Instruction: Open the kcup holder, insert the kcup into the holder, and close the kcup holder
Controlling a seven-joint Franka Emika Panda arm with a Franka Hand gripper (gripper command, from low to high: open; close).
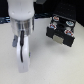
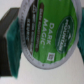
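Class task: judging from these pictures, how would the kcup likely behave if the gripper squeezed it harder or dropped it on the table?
The kcup looks small with a thin foil-like printed lid, so it is probably light and easily dented. Its round rim suggests it could roll if dropped on its side. The gripper seems to hold it, though the exterior view hides the pod.

white desk (image 1: 55, 62) fills most of exterior view, plain and matte; dark background strip (image 1: 47, 6) behind its far edge, details there too blurred to tell; soft grey shadow (image 1: 35, 55) lies on desk surface near the middle
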